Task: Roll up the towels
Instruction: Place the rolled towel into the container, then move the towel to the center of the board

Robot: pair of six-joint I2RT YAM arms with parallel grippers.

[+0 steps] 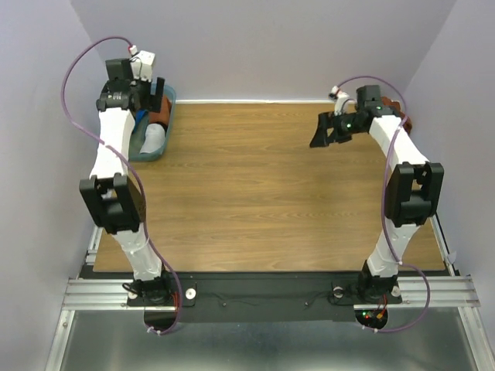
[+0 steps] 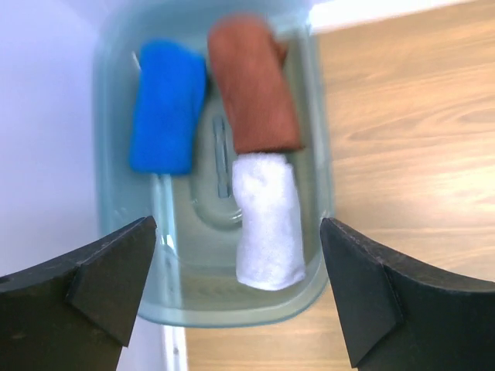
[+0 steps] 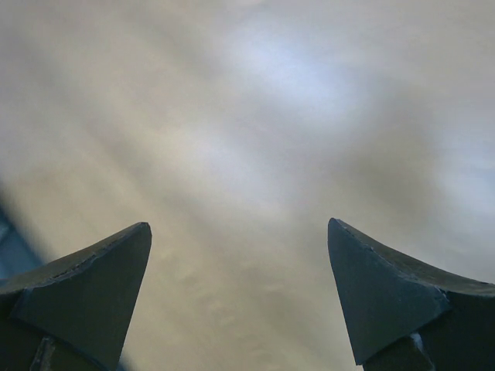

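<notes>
Three rolled towels lie in the translucent blue tub (image 2: 232, 313) at the table's far left. They are a white one (image 2: 267, 224), a rust-brown one (image 2: 254, 85) and a bright blue one (image 2: 166, 108). In the top view the white roll (image 1: 152, 137) and the rust roll (image 1: 158, 117) show in the tub (image 1: 167, 131). My left gripper (image 2: 237, 222) hangs open and empty above the tub's near end, also seen from above (image 1: 155, 91). My right gripper (image 1: 325, 130) is open and empty above the far right of the table. Its wrist view (image 3: 240, 224) shows only blurred tabletop.
The wooden table (image 1: 255, 193) has purple walls at the back and both sides. A dark brown shape (image 1: 404, 117) sits behind the right arm at the far right edge, mostly hidden.
</notes>
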